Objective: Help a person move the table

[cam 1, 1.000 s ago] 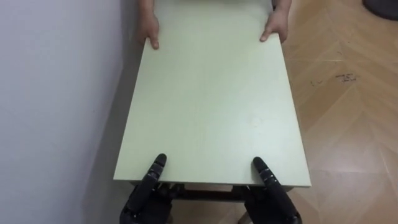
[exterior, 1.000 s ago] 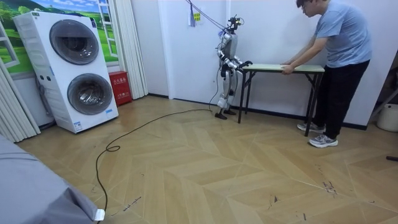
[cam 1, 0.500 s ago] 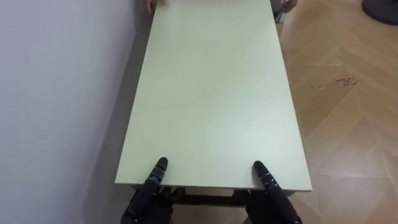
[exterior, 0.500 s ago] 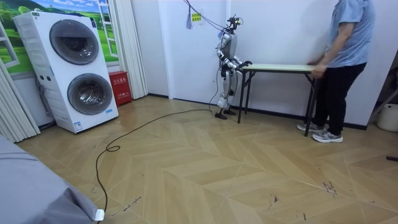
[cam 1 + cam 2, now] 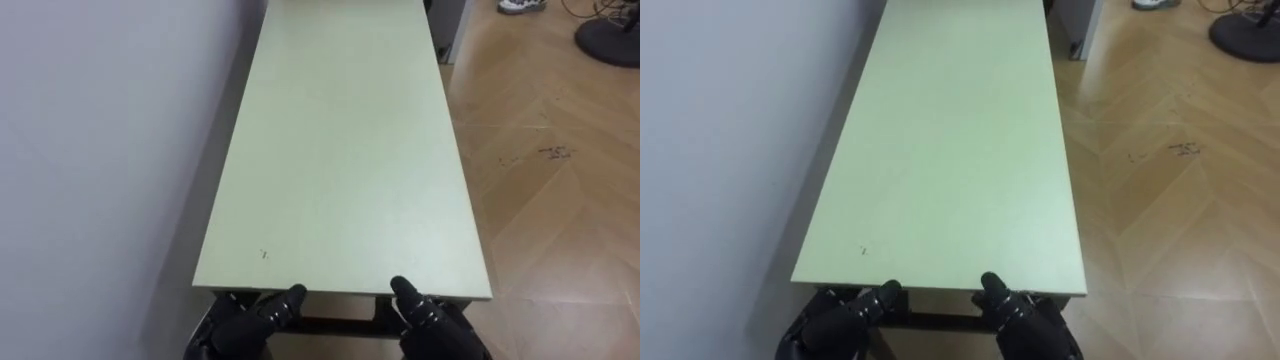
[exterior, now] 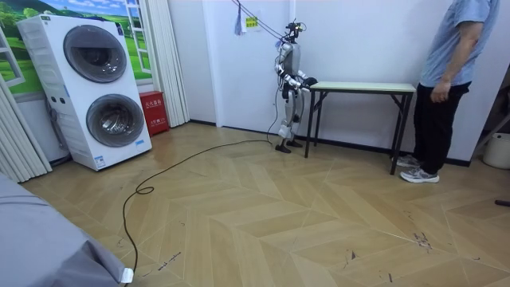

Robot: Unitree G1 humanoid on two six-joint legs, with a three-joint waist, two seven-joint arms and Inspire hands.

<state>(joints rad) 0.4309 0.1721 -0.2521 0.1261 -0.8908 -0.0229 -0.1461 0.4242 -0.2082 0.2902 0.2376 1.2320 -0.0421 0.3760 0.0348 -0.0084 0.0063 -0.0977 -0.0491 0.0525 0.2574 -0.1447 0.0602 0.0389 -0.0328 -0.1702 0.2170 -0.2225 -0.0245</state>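
Here the pale green table stands with its long side against the white wall. The left hand and the right hand are both at its near short edge, partly under the top; whether they grip it I cannot tell. A person stands at the far end, one arm hanging beside the table.

I see a plain white wall along the far side of the room, and a wooden floor laid in a herringbone pattern, with some dark scuff marks. At the room view's left, two white front-loading machines stand stacked. A small red box stands just beside them, and pale curtains hang behind it. The light is even.
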